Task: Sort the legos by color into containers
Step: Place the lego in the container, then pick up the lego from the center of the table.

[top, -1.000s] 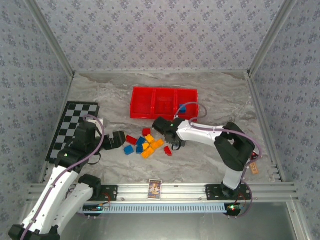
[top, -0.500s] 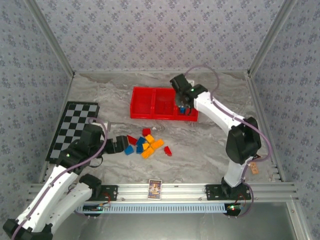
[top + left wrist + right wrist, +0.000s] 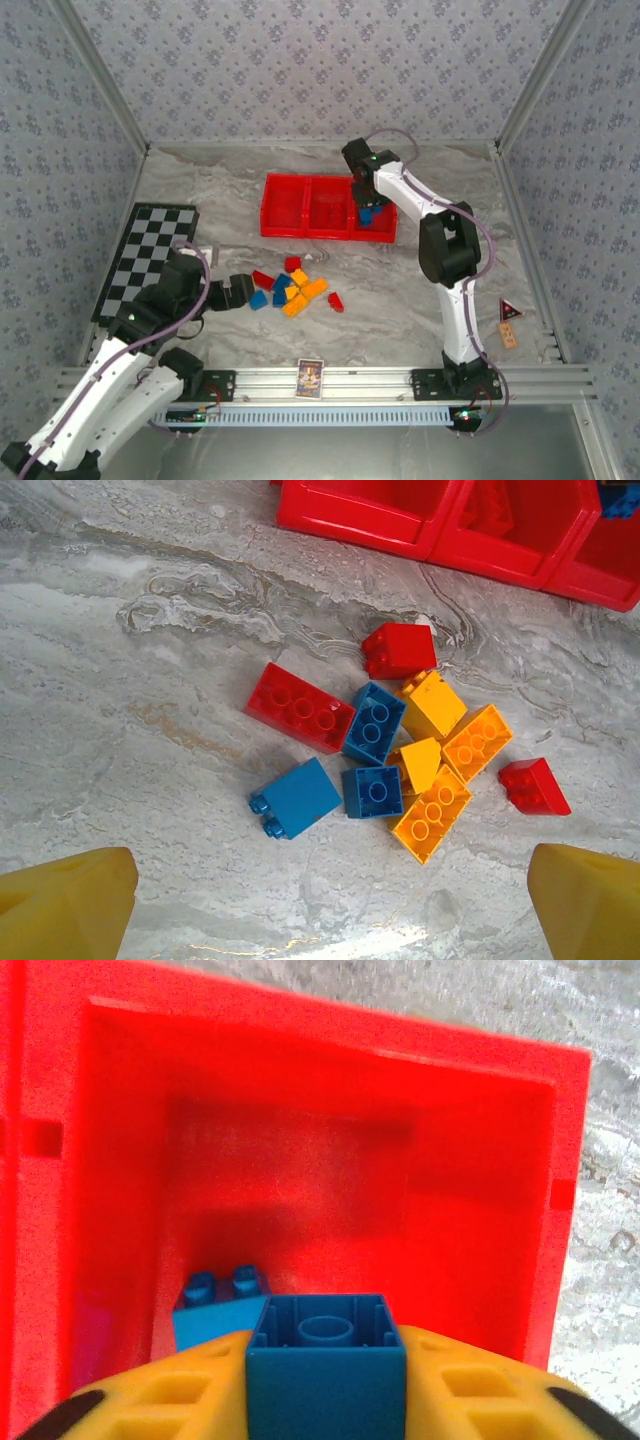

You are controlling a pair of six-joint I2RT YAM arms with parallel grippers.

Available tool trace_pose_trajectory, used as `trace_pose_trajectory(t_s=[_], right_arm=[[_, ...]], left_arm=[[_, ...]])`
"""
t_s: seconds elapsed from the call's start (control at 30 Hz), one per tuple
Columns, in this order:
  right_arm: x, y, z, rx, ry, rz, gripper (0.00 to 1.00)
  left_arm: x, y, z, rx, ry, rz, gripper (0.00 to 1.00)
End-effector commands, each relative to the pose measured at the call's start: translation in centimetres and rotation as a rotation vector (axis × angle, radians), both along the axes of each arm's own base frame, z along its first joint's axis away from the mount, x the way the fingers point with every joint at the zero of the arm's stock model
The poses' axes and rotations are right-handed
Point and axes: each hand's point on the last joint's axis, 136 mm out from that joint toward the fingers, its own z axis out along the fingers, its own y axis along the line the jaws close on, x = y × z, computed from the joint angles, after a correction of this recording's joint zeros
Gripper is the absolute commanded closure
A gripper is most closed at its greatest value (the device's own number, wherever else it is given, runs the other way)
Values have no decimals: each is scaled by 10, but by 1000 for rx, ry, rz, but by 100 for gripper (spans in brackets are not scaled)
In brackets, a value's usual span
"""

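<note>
Nearest, at the 6 o'clock edge of the marbled table (image 3: 400, 290), a printed card (image 3: 310, 378) is seen on the metal rail. Just beyond it, the left gripper (image 3: 237, 291) is held raised at 9 o'clock of the loose legos (image 3: 292, 284). Its yellow fingers (image 3: 65, 905) are spread wide apart and nothing is caught between them. Ten bricks are counted in the pile from the left wrist: three red, three blue and four orange-yellow. Most are touching one another, while one red brick (image 3: 533, 786) is set slightly apart at 4 o'clock. A checkered board (image 3: 148, 255) is laid flat at the table's 9 o'clock side. Farther back, at 12 o'clock of the pile, the red tray (image 3: 283, 207) is set with its three compartments in a row. The right gripper (image 3: 366, 203) is poised over the 3 o'clock compartment. A blue brick (image 3: 327, 1360) is clamped between its fingers (image 3: 470, 1390), hollow underside turned to the wrist camera, with no gap seen on either side. A second blue brick (image 3: 215, 1305) is lying on that compartment's floor, at 7 o'clock.
</note>
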Motion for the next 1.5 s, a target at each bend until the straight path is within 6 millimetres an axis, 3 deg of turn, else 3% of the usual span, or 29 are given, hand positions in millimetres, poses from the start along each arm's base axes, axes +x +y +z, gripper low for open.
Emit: trace_pose_trajectory(t_s=[0.0, 0.13, 0.33, 0.5, 0.7, 0.83, 1.0, 1.27, 1.47], right_arm=[[-2, -5, 14, -34, -5, 7, 50], [-7, -8, 28, -41, -23, -2, 34], [-29, -1, 57, -2, -71, 16, 24], [-70, 3, 67, 100, -106, 56, 15], [-131, -19, 70, 239, -115, 57, 1], [-165, -42, 77, 310, -149, 59, 0], [-194, -70, 94, 388, -235, 36, 0], [-224, -86, 100, 470, -332, -7, 0], [-247, -98, 91, 468, -321, -65, 0]], left_arm=[[3, 1, 1, 13, -15, 12, 0], [5, 1, -2, 35, -10, 17, 0], [6, 1, -8, 59, 15, 18, 0], [8, 0, -16, 88, 55, 21, 0], [12, -15, -31, 97, 139, -22, 0], [21, -26, -43, 130, 200, -44, 0], [38, -43, -50, 225, 240, -83, 0], [75, -65, -64, 350, 330, -72, 2], [94, -85, -80, 392, 364, -68, 0]])
